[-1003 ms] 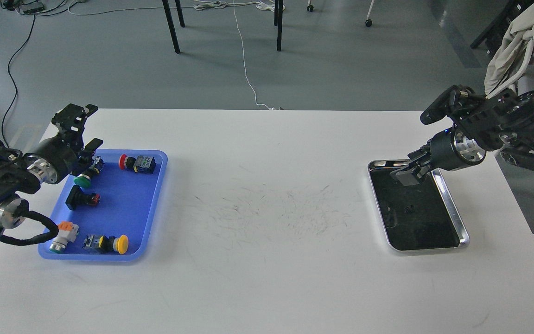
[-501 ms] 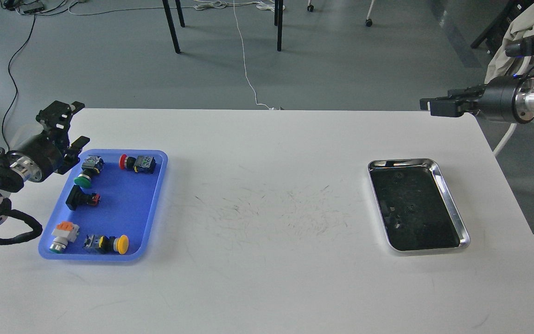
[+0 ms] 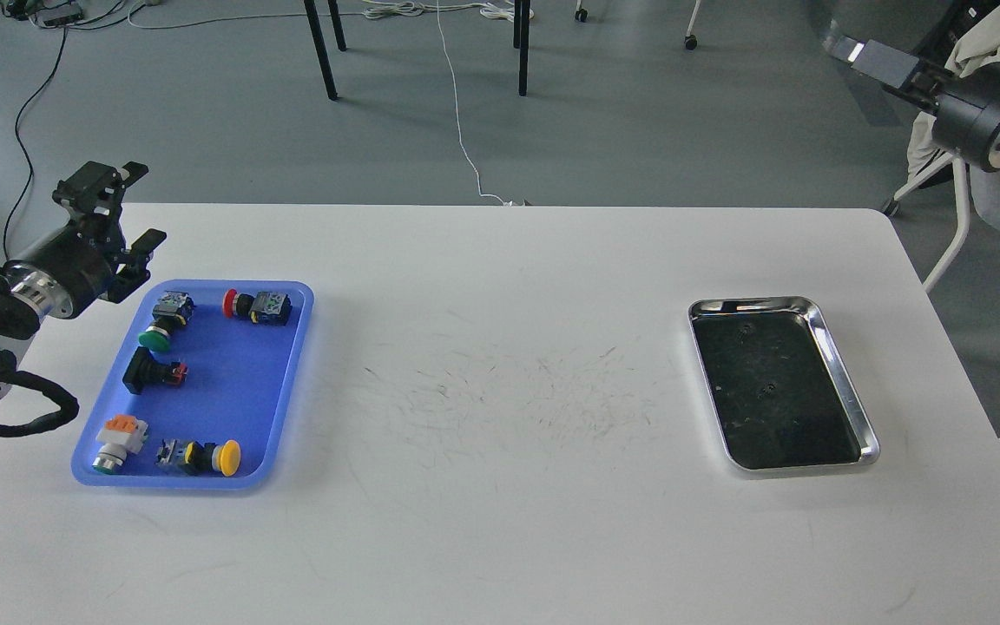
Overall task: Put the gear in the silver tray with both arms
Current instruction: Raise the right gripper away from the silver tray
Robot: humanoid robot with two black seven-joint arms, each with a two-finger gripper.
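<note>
Left gripper (image 3: 118, 208) was spread open and empty, above the tabletop's (image 3: 500, 486) left edge, beside the blue tray (image 3: 287, 382) of push-button switches. Right gripper (image 3: 869, 56) was raised off the tabletop; its opening could not be told. Silver tray (image 3: 838, 365) lay at right.

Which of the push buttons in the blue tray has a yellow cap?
The yellow-capped push button lies at the near edge of the blue tray, right of the white-and-orange one. The other caps are green, red or black.
</note>
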